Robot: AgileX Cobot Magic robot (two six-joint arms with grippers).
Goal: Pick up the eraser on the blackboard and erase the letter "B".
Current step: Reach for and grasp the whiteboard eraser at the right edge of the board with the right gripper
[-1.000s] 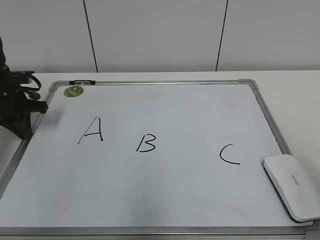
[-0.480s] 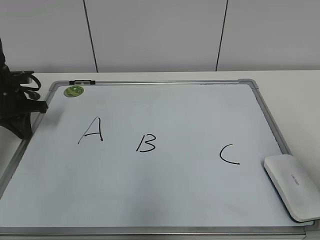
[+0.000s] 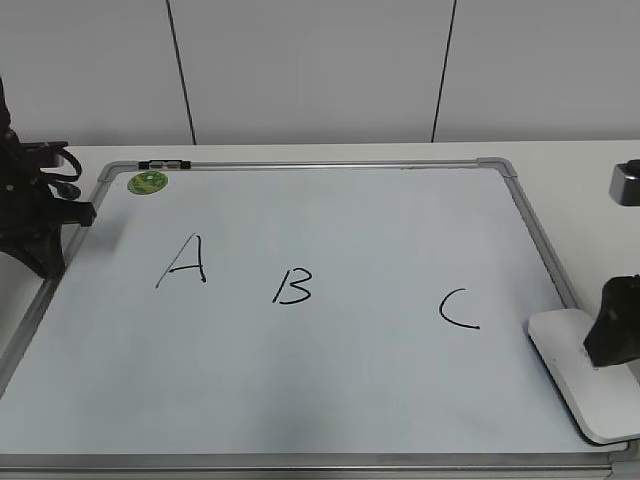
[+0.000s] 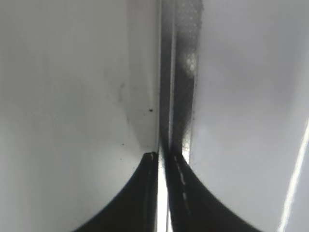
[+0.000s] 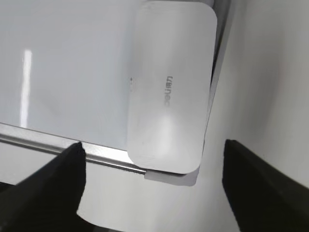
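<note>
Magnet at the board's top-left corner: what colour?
Green magnet, with a pale mottled pattern; exterior view shows it best.

Right gripper (image 3: 612, 335) newly in view, jaws wide, over the eraser (image 3: 575, 372).

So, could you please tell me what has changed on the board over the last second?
The right gripper has come into view from the right and now hangs over the eraser, jaws open, nothing held. The eraser has not moved and still lies at the blackboard's lower right corner. The left gripper, the letter "B", the "A", the "C" and the green magnet are unchanged.
</note>
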